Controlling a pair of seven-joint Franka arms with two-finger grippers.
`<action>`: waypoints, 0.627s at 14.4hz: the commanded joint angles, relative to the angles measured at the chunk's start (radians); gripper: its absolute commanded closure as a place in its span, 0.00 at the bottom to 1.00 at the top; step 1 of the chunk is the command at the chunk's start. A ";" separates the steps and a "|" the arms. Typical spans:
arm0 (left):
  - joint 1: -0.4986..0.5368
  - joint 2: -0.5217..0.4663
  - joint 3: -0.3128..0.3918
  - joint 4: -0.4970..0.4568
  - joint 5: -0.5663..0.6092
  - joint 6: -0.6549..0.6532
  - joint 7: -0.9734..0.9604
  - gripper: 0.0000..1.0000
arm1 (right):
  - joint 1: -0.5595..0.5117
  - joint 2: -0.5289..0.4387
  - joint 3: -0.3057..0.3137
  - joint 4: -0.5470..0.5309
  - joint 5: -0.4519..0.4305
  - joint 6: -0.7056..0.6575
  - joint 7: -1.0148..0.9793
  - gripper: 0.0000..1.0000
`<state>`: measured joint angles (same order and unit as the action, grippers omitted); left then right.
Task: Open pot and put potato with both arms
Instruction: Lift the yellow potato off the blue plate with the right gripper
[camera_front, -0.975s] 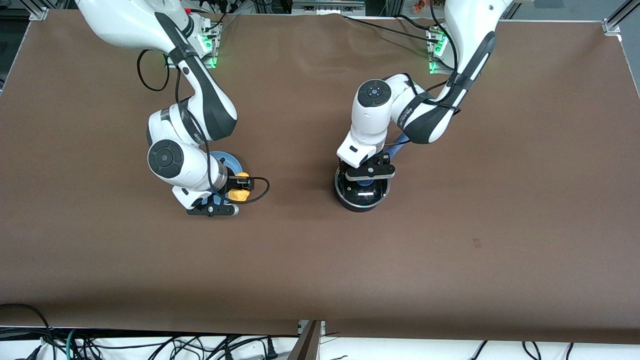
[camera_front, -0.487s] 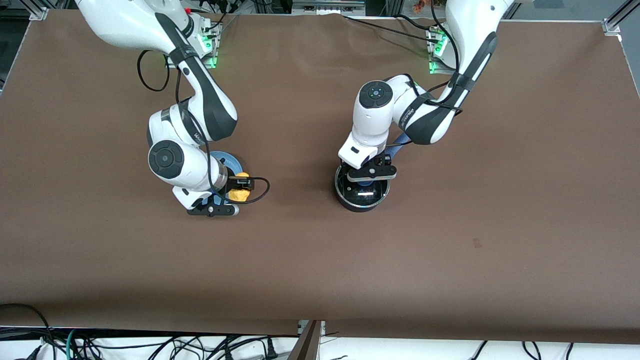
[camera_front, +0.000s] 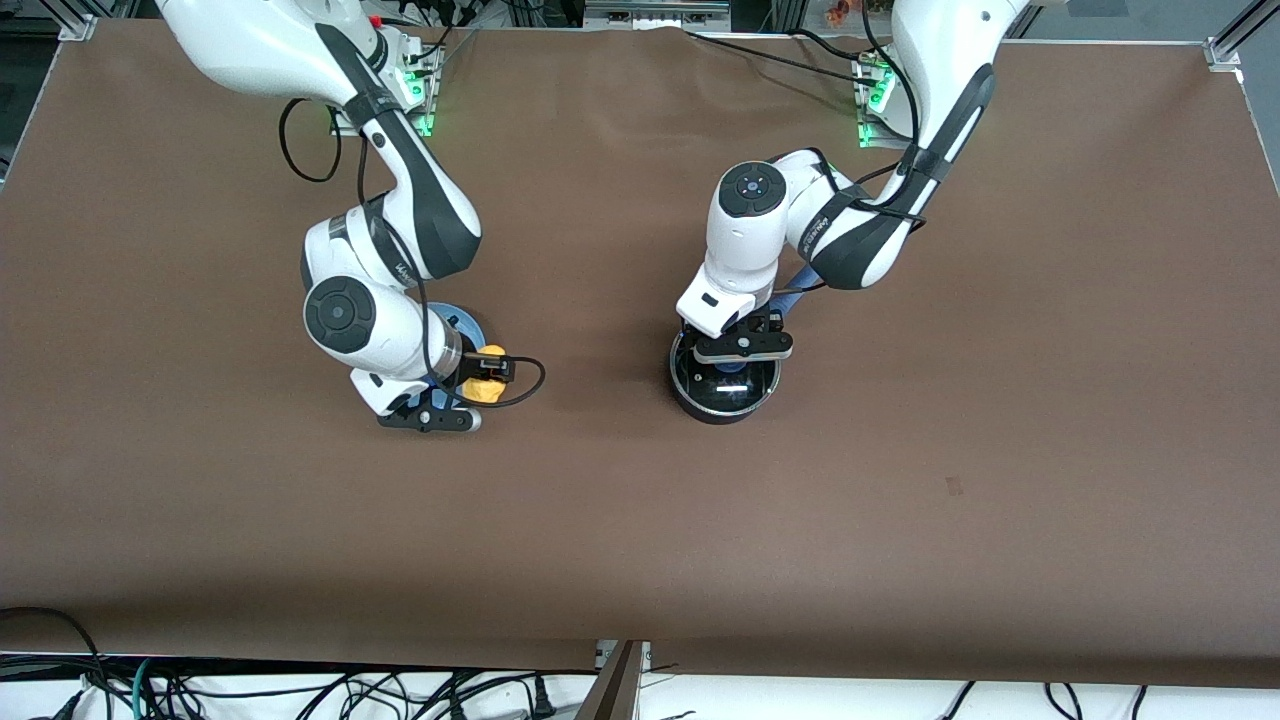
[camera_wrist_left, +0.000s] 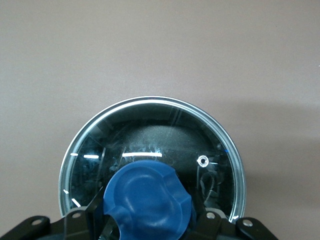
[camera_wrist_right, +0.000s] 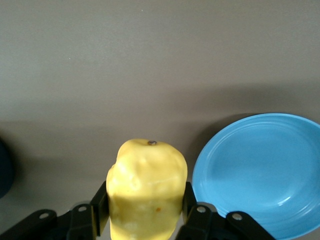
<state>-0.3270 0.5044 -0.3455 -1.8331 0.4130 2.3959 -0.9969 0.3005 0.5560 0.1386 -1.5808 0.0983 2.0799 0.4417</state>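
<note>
Inspection from my remote station covers 2 arms, both engaged. Left gripper (camera_front: 742, 352) sits on the pot (camera_front: 723, 392) at mid-table, and I see its fingers (camera_wrist_left: 93, 220) clamped on the blue knob (camera_wrist_left: 148, 200) of the glass lid (camera_wrist_left: 150, 145), which rests seated on the pot. Right gripper (camera_front: 487, 372) is closed around the potato (camera_wrist_right: 146, 187), holding it raised over bare table just beside the blue plate (camera_wrist_right: 260, 170), toward the right arm's end of the table. Pot and potato are well apart, with brown table (camera_front: 900, 480) between them
</note>
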 joint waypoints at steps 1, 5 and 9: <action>0.017 -0.018 -0.012 -0.005 -0.014 -0.017 0.035 0.55 | 0.006 0.021 0.001 0.044 0.030 0.002 0.022 0.78; 0.022 -0.020 -0.012 0.001 -0.014 -0.017 0.035 0.62 | 0.019 0.027 0.001 0.045 0.073 0.003 0.025 0.79; 0.034 -0.037 -0.013 0.005 -0.014 -0.027 0.035 0.63 | 0.022 0.030 0.001 0.050 0.073 0.009 0.049 0.79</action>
<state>-0.3114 0.5030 -0.3512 -1.8267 0.4121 2.3960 -0.9947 0.3173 0.5643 0.1388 -1.5678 0.1544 2.0921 0.4739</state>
